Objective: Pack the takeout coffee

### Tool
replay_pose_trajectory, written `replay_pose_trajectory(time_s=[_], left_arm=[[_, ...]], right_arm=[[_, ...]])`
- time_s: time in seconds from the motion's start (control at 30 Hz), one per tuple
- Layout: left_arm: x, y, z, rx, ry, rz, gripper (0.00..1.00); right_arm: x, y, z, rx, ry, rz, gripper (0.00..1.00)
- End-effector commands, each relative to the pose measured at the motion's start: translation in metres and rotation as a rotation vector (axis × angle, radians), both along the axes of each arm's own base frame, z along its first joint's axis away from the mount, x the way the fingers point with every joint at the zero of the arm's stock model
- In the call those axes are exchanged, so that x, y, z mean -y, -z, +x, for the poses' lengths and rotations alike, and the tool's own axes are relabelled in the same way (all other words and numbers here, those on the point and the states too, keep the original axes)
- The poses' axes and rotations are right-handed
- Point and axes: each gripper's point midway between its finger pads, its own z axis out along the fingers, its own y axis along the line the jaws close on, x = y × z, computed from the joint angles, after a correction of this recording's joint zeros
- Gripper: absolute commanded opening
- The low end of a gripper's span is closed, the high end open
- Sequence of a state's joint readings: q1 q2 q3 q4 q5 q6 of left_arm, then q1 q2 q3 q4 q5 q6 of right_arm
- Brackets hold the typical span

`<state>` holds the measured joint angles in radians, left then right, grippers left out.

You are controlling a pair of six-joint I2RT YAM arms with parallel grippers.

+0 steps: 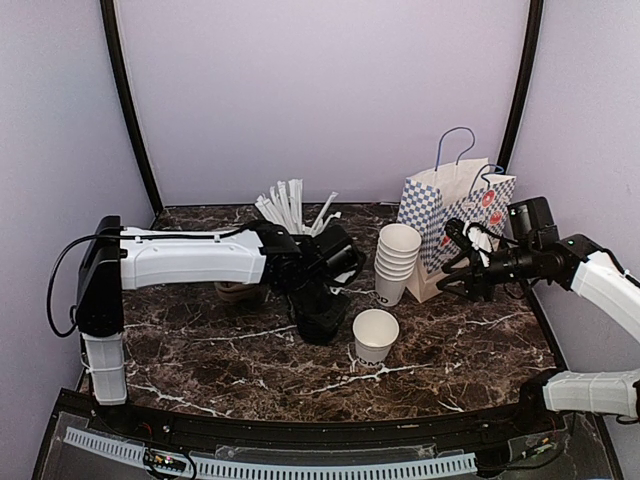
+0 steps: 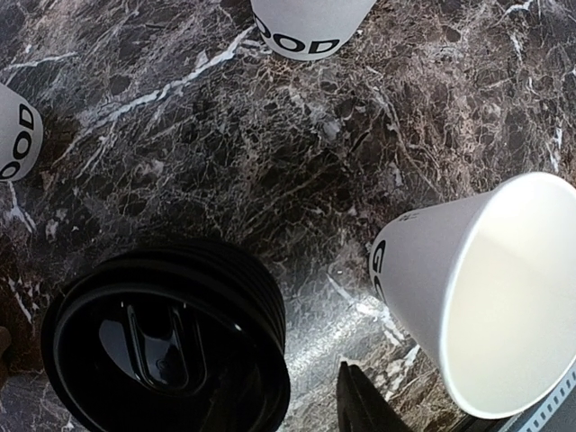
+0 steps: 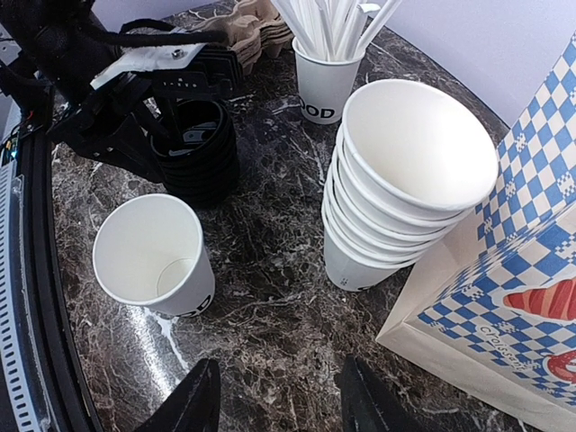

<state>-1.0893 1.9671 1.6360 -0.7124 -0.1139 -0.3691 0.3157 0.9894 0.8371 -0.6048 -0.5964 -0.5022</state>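
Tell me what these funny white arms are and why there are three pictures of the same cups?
They are two robot arms fixed at the table's near edge. One picture comes from a camera above; the other two come from little cameras on each wrist, so you see the same things close up.

On the marble table stands one single white paper cup, open and empty. Beside it is a stack of black lids, a stack of cups, a cup of white straws and a checked paper bag.

The left gripper hovers over the lids. The right gripper, open, is near the bag. Neither seems to be holding anything.
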Motion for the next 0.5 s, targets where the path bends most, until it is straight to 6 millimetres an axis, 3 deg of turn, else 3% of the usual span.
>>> replay_pose_trajectory(time_s=[0.0,0.23,0.47], left_arm=[[-0.002,-0.004,0.000,-0.008,-0.021,0.014,0.39],[0.001,-0.001,0.005,0.006,-0.019,0.022,0.23],[0.001,-0.014,0.007,0.023,-0.025,0.021,0.10]], right_arm=[[-0.002,-0.008,0.002,0.027,-0.003,0.027,0.46],[-0.001,-0.007,0.001,0.030,-0.001,0.025,0.46],[-0.001,-0.008,0.001,0.035,-0.002,0.026,0.46]])
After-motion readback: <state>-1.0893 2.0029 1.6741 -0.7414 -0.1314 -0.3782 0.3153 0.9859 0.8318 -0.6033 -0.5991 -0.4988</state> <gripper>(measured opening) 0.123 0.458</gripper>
